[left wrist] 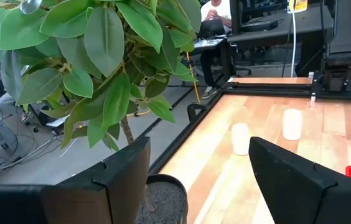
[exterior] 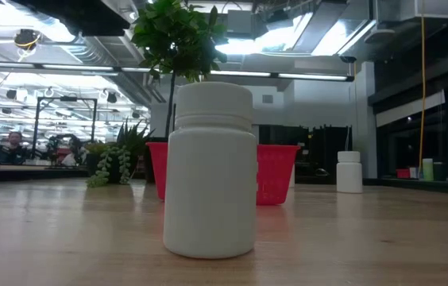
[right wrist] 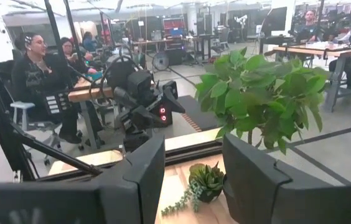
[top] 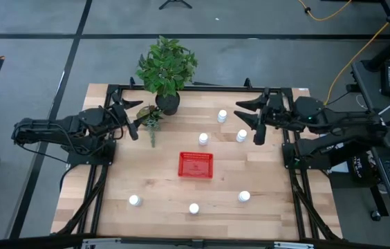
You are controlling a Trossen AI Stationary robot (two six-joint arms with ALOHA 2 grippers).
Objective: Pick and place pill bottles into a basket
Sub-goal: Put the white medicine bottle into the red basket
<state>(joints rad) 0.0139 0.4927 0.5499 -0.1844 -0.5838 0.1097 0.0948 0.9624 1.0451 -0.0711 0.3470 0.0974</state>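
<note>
Several small white pill bottles stand upright on the wooden table: three beyond the basket [top: 222, 115] [top: 241, 135] [top: 203, 139] and three nearer the front edge [top: 244, 197] [top: 193, 208] [top: 134, 201]. The red basket [top: 196, 164] stands at the table's middle. In the low view one bottle [exterior: 210, 171] fills the foreground, with the basket [exterior: 276, 171] behind it. My left gripper [top: 134, 117] is open and empty at the far left, beside the plants. My right gripper [top: 248, 119] is open and empty at the far right, high above the table.
A leafy plant in a dark pot [top: 166, 69] stands at the far edge, and a small trailing succulent [top: 151, 121] sits next to my left gripper. A black frame [top: 202, 88] rims the table. People sit at desks [right wrist: 38, 68] beyond the table.
</note>
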